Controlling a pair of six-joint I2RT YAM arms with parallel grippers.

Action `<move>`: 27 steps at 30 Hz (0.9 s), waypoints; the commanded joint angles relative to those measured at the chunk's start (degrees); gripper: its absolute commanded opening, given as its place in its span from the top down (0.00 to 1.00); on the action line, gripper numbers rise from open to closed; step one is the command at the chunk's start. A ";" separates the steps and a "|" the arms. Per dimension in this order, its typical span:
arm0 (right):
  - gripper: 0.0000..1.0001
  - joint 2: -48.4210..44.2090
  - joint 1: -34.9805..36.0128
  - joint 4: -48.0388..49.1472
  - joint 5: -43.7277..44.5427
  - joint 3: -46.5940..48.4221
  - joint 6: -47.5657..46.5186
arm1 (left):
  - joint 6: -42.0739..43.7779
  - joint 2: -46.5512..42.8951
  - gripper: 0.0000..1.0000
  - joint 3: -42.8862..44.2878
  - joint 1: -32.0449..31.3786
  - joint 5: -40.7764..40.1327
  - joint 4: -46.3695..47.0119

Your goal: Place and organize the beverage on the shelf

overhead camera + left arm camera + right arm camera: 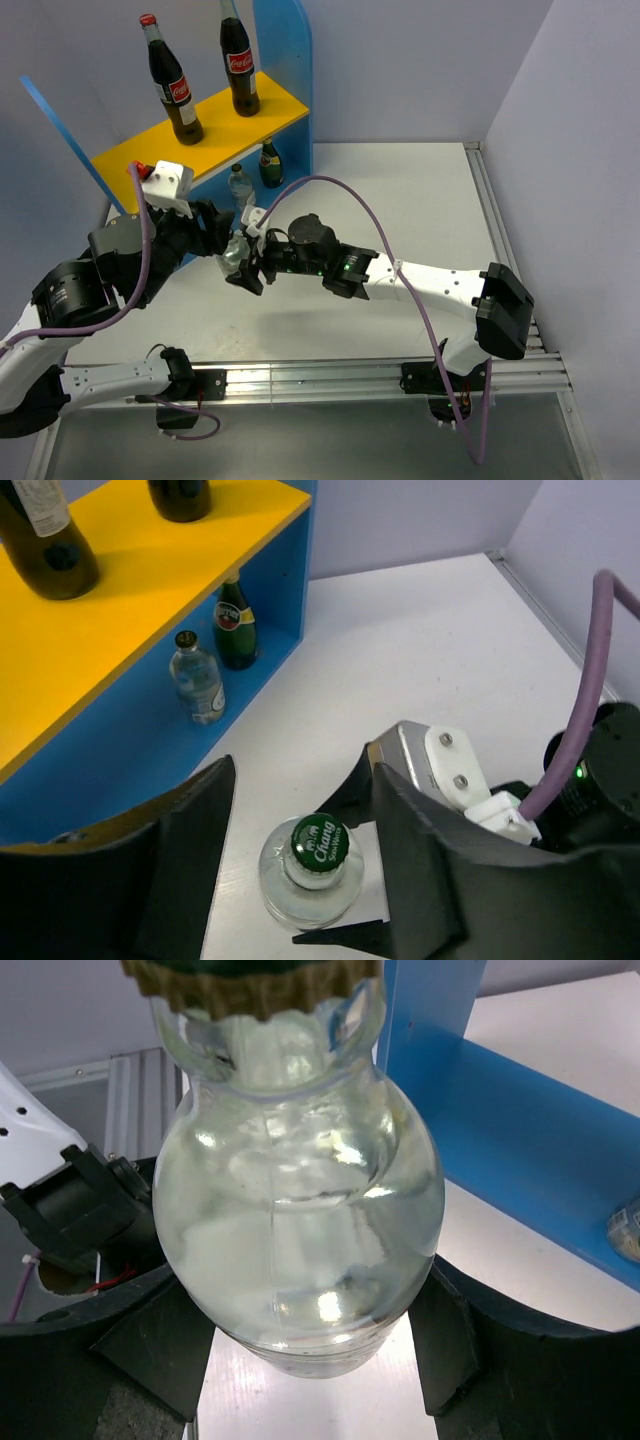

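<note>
- Shelf [140, 150]: blue-panelled unit with a yellow top board, at 10 o'clock on the table [420, 200] in the top view.
- Cola bottles, two: tall, dark, with red labels, both upright on the yellow board. One [172, 80] stands toward the board's middle. The other [239, 62] is at its 3 o'clock, close to the rounded blue side panel.
- Green bottle [270, 163]: small, dark, upright on the shelf's blue lower board.
- Second clear bottle [239, 186]: small, upright, just beside the green bottle at its 8 o'clock, also on the blue lower board.
- Capped clear bottle [318, 865]: small, with a green crown cap. It sits between the two grippers, at 6 o'clock from the pair on the lower board and off the shelf. It is held up off the table.
- Left gripper [300, 780]: spread open above the capped clear bottle, with a visible gap between one finger and the glass.
- Right gripper [300, 1305]: clamped on the lower body of the capped clear bottle, both fingers against the glass.
- Purple cable [380, 230]: arches over the right arm.
</note>
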 commanded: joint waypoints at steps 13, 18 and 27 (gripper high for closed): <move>1.00 -8.31 0.32 13.50 3.70 -2.36 0.77 | -9.89 -0.99 0.73 -6.60 0.06 -11.75 0.12; 1.00 -9.55 0.32 13.24 3.97 -2.27 1.21 | -11.65 -0.73 0.82 -8.54 0.50 -8.25 0.64; 1.00 -8.23 0.32 11.92 3.62 -0.43 1.56 | -10.16 -0.82 0.92 -11.01 0.50 2.13 7.23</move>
